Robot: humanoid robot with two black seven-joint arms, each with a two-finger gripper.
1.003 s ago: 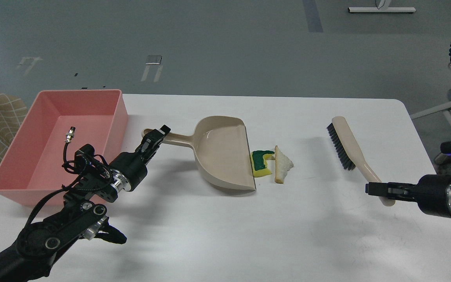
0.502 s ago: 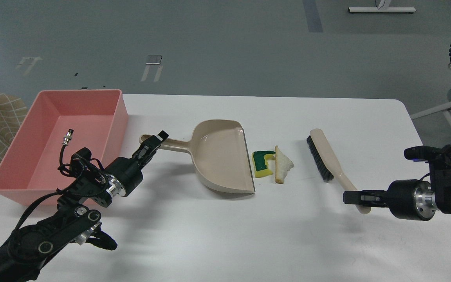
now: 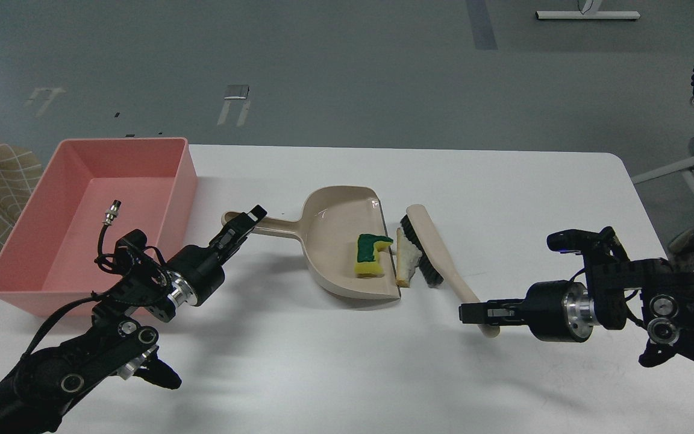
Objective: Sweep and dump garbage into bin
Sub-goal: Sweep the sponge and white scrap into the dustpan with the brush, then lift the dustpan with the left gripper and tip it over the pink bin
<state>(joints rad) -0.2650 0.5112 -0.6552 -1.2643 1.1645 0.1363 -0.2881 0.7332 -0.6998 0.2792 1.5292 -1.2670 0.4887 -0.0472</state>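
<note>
Scraps number two: sponge piece (image 3: pixel 371 255) inside one dustpan (image 3: pixel 341 241), bread wedge (image 3: pixel 406 260) against the bristles of one brush (image 3: pixel 428 247). Left gripper (image 3: pixel 244 222) clamps the dustpan handle, right gripper (image 3: pixel 473 313) the brush handle; pink bin (image 3: pixel 185 181) sits apart.

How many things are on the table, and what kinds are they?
Garbage scraps: 2, the sponge piece and the bread wedge
Sweeping tools: 2, the dustpan and the brush
Bins: 1, the pink bin
Total: 5
</note>
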